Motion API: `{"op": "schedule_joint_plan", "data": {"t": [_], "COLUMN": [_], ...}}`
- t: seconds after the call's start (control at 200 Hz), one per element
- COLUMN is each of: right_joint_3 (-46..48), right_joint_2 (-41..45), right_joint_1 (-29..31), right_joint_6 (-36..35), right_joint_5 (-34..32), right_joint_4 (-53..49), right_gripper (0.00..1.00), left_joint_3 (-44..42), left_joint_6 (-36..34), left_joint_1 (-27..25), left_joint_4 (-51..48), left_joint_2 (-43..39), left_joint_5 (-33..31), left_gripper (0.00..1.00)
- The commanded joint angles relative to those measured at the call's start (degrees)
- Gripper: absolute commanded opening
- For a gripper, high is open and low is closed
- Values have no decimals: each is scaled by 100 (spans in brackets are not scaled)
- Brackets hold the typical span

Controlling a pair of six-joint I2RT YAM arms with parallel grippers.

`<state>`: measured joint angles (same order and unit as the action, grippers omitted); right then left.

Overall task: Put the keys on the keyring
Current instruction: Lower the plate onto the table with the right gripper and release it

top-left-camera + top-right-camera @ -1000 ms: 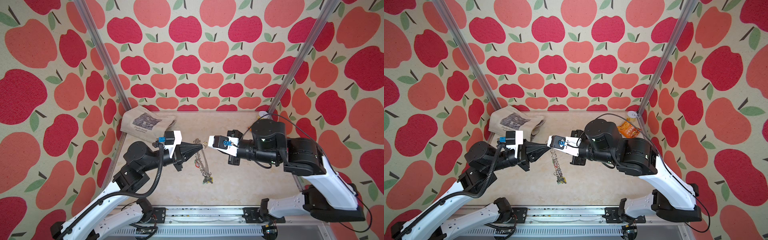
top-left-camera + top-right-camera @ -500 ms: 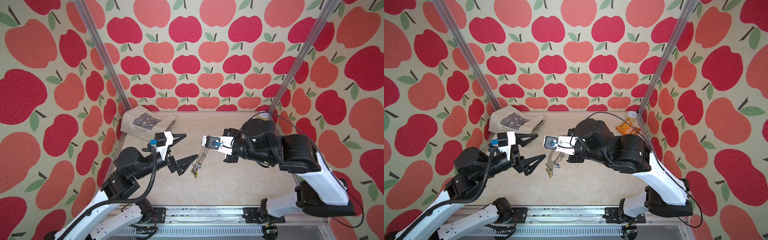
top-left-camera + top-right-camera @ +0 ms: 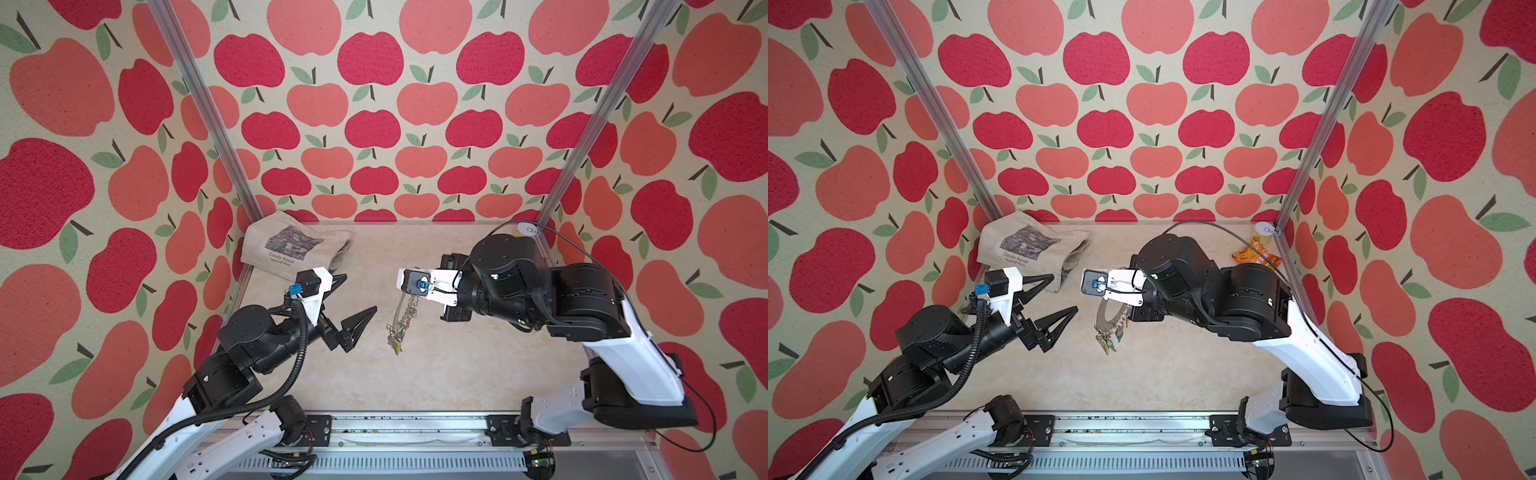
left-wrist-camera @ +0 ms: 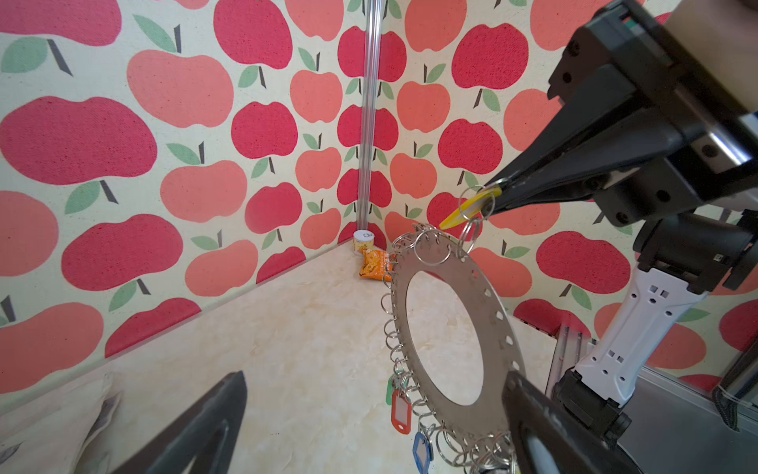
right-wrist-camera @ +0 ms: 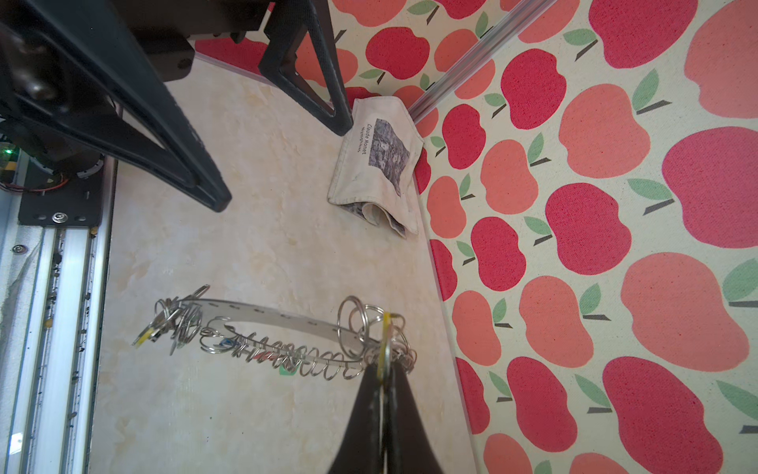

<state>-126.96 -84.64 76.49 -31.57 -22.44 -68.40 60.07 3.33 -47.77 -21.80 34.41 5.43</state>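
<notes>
Walls [image 3: 374, 124]: cream cloth w/ repeat apple print, deep red + salmon fruit, green leaves, dark stems. Table [image 3: 457, 374]: pale beige, marbled. Keyring [image 4: 494, 328]: plain grey-silver metal; wire loops [image 4: 426, 248] same. Yellow tag [image 4: 471, 207], red tag [image 4: 401, 412], blue tag [image 4: 422, 449], green tag [image 4: 389, 390]. Far left corner: tote bag [image 3: 291, 245] off-white w/ grey-black pic + dark lettering. Far right corner: snack packet [image 4: 375, 264] orange; can [image 4: 363, 241] white lid, yellowish side. Left gripper [image 3: 360, 292] & right gripper [image 5: 383, 369]: matte black.

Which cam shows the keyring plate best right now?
Left wrist: the keyring faces it, with the wide hole, rim holes and wire loops plain. Right wrist shows the keyring nearly edge-on. In both top views it hangs small and foreshortened.
</notes>
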Motion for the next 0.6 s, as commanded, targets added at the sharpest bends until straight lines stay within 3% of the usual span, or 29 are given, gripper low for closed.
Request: {"op": "schedule_joint_plan", "data": {"t": [0.0,0.225,0.595], "right_joint_3": [66,1270,2201], "right_joint_2": [23,318,-117], "right_joint_1": [-101,-929,-1543], "right_joint_6": [-31,592,1206], "right_joint_5": [-75,778,2060], "right_joint_4": [162,586,1179], "right_gripper": [0,0,0], "left_joint_3": [163,154,154], "left_joint_6": [38,164,355], "left_joint_1": [-31,-40,-41], "left_joint_4": [-404,-677,-1102], "left_joint_2": [-110,-232,-560], "left_joint_5": [-471,-803,-1139], "left_gripper": [99,98,98]}}
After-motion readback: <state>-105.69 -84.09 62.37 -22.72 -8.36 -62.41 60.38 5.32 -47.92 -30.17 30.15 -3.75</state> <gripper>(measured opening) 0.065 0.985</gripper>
